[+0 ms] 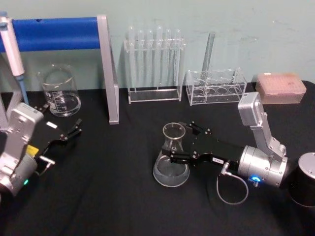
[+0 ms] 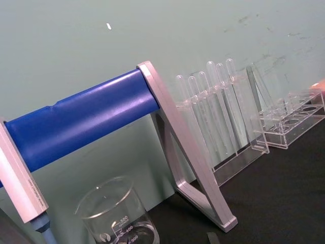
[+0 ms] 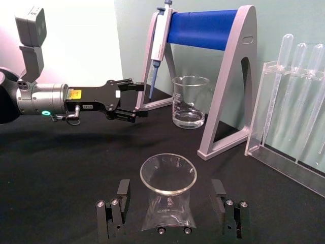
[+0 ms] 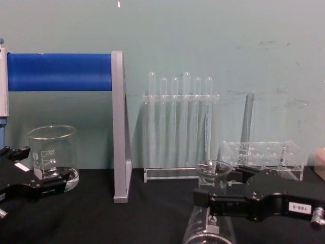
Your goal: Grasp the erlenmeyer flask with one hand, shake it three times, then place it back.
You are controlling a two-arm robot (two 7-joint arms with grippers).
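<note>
On the black table, before a pale green wall, the flask stands near centre between the wide-open fingers of the right gripper (left gripper idles open, far left), so grasping seems in hand: next, close on the neck

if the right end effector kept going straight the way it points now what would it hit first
Probably the erlenmeyer flask: the right end effector points at it with open fingers either side of its neck. Whether they already touch the glass is unclear.
</note>
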